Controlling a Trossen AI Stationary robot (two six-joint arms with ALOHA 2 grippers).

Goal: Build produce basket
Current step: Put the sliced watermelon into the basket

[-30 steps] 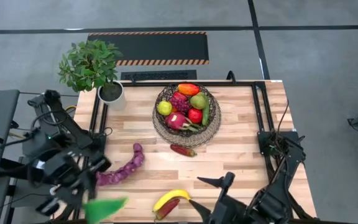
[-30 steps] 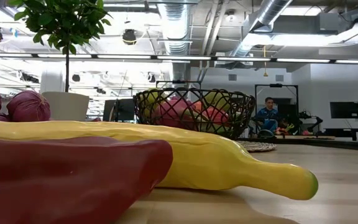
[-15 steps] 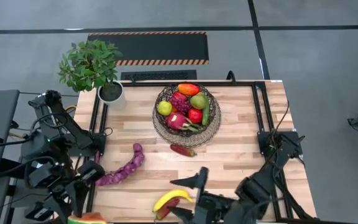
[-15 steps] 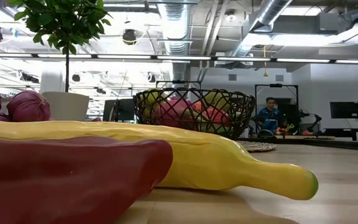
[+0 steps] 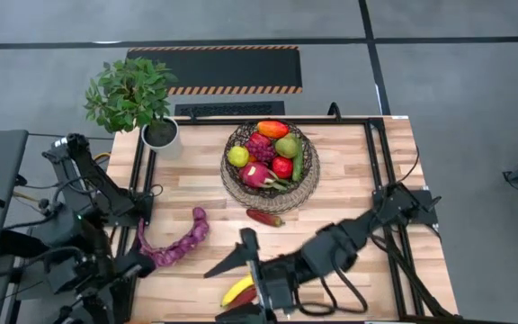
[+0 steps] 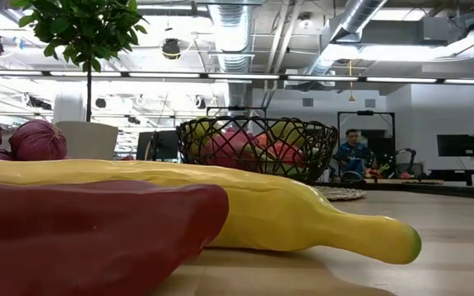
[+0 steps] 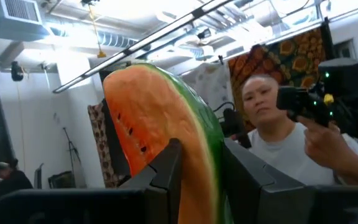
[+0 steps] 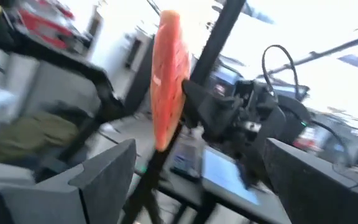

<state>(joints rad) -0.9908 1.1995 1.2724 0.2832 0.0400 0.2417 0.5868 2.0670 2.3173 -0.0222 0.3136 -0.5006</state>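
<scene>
The watermelon slice, red flesh and green rind, sits in my shut left gripper, off the table's near left corner and below the high view's edge. It also shows as the slice in the right wrist view. My right gripper is open, reaching left along the near edge high above the yellow banana and a red pepper beside it. The mesh basket holds several fruits. The purple string and another red pepper lie on the table. My left gripper pinches the watermelon slice between its two fingers: one finger on the red flesh face, the other on the green rind side. The slice is lifted clear and stands up past the fingertips.
A potted plant stands at the far left corner. Black frame rails run along the table's left and right sides. A person is beyond the left gripper. Bare wood lies right of the basket.
My right arm has swung from the near right corner toward the table's left along the near edge, staying open, and now hangs over the banana. My left gripper has carried the watermelon slice toward the near side, out of the high view.
</scene>
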